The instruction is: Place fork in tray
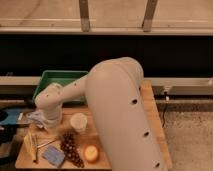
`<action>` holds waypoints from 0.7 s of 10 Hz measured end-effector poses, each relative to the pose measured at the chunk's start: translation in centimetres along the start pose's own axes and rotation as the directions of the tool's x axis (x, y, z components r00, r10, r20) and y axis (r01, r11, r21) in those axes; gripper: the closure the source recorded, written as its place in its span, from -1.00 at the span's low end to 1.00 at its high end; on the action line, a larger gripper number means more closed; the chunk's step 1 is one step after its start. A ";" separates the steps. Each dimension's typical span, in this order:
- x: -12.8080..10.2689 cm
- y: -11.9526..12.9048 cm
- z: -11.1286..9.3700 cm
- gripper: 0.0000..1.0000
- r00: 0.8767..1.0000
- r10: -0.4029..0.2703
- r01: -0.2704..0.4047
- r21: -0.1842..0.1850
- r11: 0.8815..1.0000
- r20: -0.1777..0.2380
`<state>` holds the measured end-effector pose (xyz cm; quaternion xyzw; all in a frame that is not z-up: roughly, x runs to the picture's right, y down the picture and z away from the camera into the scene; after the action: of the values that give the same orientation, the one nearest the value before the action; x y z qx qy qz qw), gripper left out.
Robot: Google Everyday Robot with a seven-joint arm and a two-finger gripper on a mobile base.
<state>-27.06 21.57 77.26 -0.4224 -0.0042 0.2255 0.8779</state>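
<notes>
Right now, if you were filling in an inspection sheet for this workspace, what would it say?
Surface: wooden table, crowded on its left half.
Job's things: green tray at the far left; a thin silvery piece, probably the fork, lies on the table outside it.
Clutter: white cup, grapes, blue pad, round orange item, yellow utensil.
Grippers: gripper low over the table's left side, beside the cup.
Cables: cable off the table's right edge.
Surroundings: dark wall, windows above.

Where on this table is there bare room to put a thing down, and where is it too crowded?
Free: the visible floor of the green tray, behind the gripper; and the strip of table between the robot arm and its right edge. Crowded: the front left, where the white cup, grapes and blue pad lie close together beside the gripper.
</notes>
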 end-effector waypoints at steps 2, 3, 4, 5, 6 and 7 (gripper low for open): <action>0.3 -0.6 -0.8 -0.04 1.000 -0.009 0.009 0.027 1.000 0.012; 0.2 -0.6 -0.6 -0.12 1.000 -0.018 0.018 0.018 1.000 0.020; 0.2 -0.6 -0.1 -0.32 0.999 -0.029 0.029 0.000 1.000 0.028; 0.2 -0.6 0.4 -0.45 0.999 -0.038 0.038 -0.017 0.999 0.035; 0.2 -0.5 0.9 -0.49 0.998 -0.046 0.048 -0.037 0.998 0.042; 0.1 -0.4 1.1 -0.49 0.998 -0.051 0.054 -0.047 0.997 0.046</action>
<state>-27.06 22.23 78.23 -0.4381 -0.0404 0.2116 0.8727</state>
